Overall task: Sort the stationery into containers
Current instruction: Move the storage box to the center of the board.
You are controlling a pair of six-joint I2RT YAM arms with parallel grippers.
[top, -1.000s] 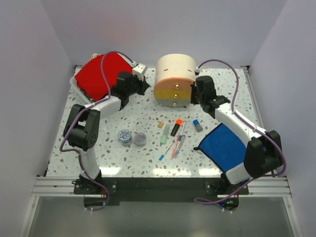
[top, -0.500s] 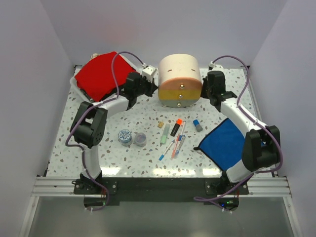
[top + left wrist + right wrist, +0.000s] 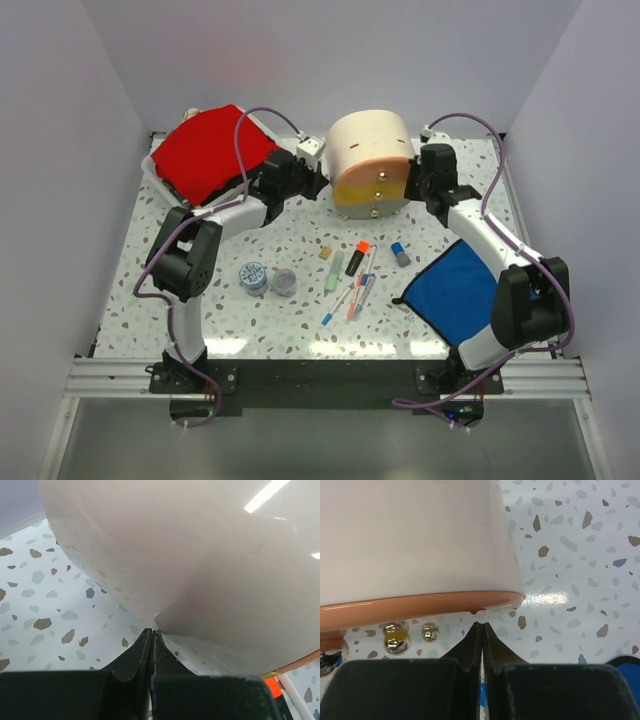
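Cream drum (image 3: 368,150), seemingly tilted, knobs (image 3: 378,180) toward the near side.

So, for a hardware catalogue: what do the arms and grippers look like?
The left arm and right arm have white links, chunky black joints and a purple cable looping alongside. The left gripper and right gripper have black fingers tapering to thin tips.

Bright even overhead light, strip-light glare on cream drum (image 3: 200,555), soft shadow beneath it, wrist close-ups slightly soft
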